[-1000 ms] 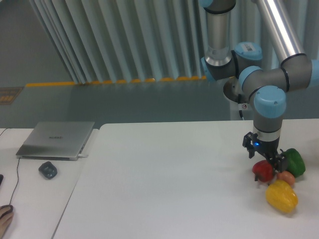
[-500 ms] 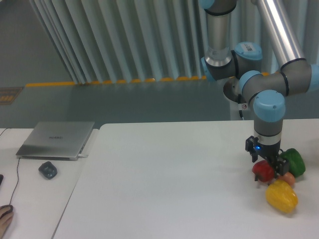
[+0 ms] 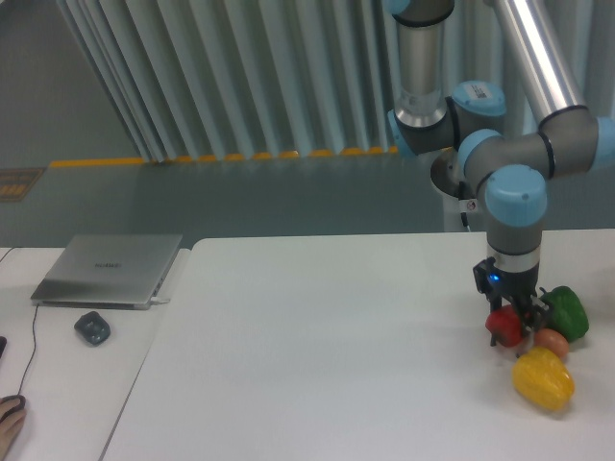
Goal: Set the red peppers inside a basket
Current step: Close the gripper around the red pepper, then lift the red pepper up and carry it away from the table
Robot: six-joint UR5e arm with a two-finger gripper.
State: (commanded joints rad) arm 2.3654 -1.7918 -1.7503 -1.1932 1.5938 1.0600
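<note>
The robot arm (image 3: 514, 182) reached down over the right side of the white table (image 3: 317, 346). Its gripper (image 3: 508, 317) pointed straight down at the red pepper (image 3: 504, 327). The dark fingers sat on both sides of the pepper and looked like they were pinching it, though the picture was too small to be fully sure. The red pepper was near the right edge of the table, low down by the tabletop, and I could not tell if it touched the table or hung just above it. A green pepper (image 3: 565, 311) sat just to the right of it. A small orange-brown ball (image 3: 551, 342) was tucked between the red pepper and the green one, very close to both. A yellow pepper (image 3: 543, 377) lay in front of them, nearer the camera, touching or almost touching the ball. Far off on the left, a closed grey laptop (image 3: 109, 269) lay on another table, with a thin cable running from it. A small dark mouse (image 3: 92, 328) sat just in front of the laptop. Behind the tables hung long grey curtain strips (image 3: 221, 77), and a yellow line (image 3: 221, 157) ran along the floor.
</note>
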